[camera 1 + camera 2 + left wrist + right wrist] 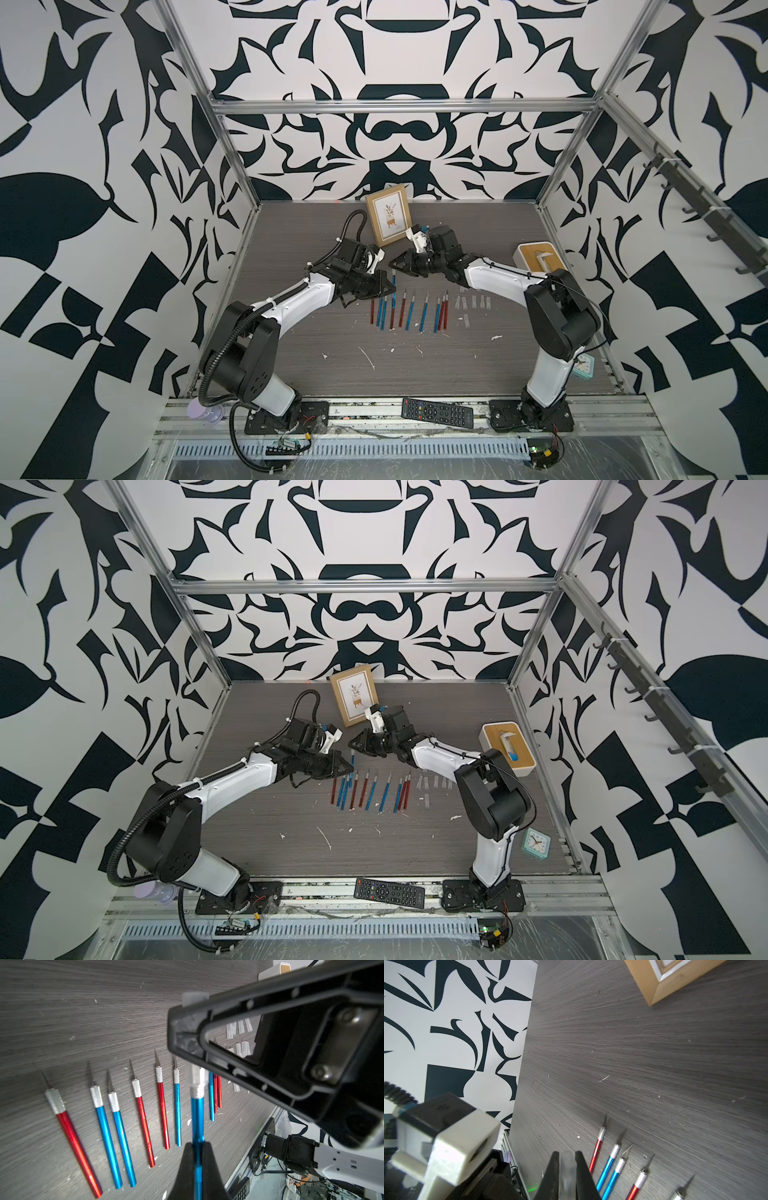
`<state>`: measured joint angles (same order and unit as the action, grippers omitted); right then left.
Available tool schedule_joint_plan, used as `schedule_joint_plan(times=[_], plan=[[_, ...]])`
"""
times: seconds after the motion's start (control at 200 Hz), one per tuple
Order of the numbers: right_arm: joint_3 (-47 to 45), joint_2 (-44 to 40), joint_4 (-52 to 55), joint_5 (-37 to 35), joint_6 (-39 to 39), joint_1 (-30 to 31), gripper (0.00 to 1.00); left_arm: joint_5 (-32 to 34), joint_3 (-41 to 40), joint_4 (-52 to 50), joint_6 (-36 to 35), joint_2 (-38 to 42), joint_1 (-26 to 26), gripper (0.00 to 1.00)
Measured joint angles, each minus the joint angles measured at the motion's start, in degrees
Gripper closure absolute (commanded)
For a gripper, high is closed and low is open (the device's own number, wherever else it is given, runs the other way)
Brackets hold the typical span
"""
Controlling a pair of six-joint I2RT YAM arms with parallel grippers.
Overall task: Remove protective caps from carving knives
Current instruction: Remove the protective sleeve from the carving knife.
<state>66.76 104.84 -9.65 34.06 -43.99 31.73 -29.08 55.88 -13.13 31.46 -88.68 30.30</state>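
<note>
Above the middle of the dark wood-grain table (415, 374), raised off its surface: thin metallic-blue carving knife (197, 1118) with knurled silver collar, handle pinched between the pressed-together fingers of the black left gripper (197, 1146). At the blade end, short translucent whitish plastic protective cap (196, 1076), not yet off, nipped flat between the closed fingers of the black right gripper (566, 1155). Below, across the table's middle, row of bare-bladed knives (163, 1113), points toward the far edge; toward the right edge, loose caps (473, 301) lying apart from the row. Step in hand, by judgement: drawing the sleeve off. For a clean pull, draw the right gripper straight along the knife's axis, away from the collar, without twist or sideways drift; hold the left grip rigid as the counter-force. Likely risks: smooth sleeve slipping from the pads, or too hard a squeeze clamping it onto the blade. Once free, set down among the loose caps.
</note>
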Motion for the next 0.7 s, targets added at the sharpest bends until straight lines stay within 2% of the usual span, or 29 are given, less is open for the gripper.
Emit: schedule_joint_plan(times=[0.705], plan=[[1.9, 2.7, -0.9, 0.5, -1.1, 0.3, 0.92, 4.6, -0.1, -4.4, -3.2, 1.0, 0.1, 1.00]])
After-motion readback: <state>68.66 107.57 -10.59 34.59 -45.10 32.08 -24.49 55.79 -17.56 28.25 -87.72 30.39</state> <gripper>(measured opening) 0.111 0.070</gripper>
